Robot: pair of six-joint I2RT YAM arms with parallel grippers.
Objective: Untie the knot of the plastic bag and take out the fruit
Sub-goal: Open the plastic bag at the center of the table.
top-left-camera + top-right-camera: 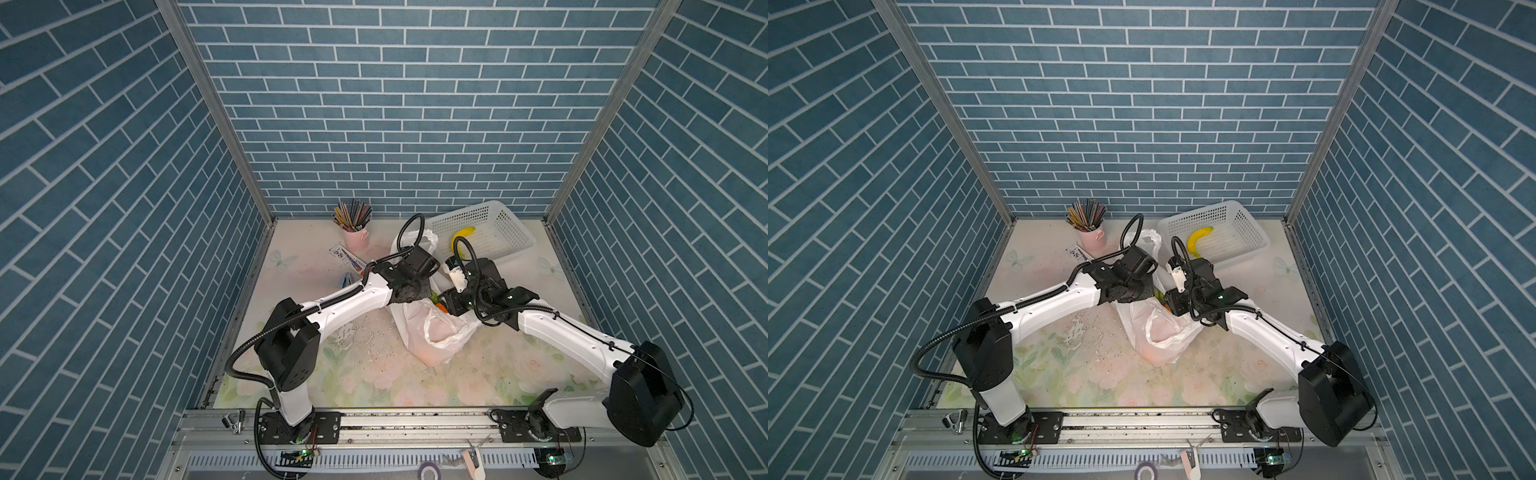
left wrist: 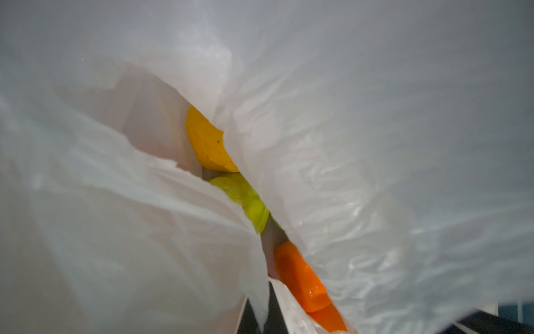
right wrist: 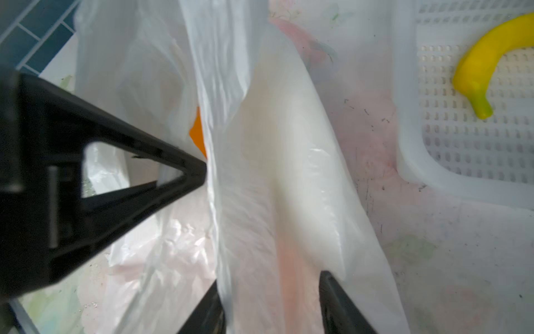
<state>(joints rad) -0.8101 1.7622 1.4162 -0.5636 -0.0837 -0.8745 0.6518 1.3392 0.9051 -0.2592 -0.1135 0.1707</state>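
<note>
The white plastic bag (image 1: 440,336) (image 1: 1163,336) stands mid-table with its mouth parted; no knot shows. Fruit lies inside: in the left wrist view a yellow piece (image 2: 206,141), a green one (image 2: 245,199) and an orange (image 2: 300,277). My left gripper (image 2: 261,315) is shut on a fold of the bag's rim film, on the bag's left side. My right gripper (image 3: 273,297) is over the opposite rim, its jaws apart with a hanging sheet of bag film between them. An orange sliver (image 3: 198,133) peeks past the left gripper's fingertip (image 3: 199,170).
A white perforated basket (image 1: 511,224) (image 3: 433,179) holding a yellow banana (image 1: 462,237) (image 3: 485,63) stands at the back right, close to the bag. A pink cup of pencils (image 1: 355,232), a printed card (image 1: 347,257) and a small blue item (image 1: 345,280) lie at the back left.
</note>
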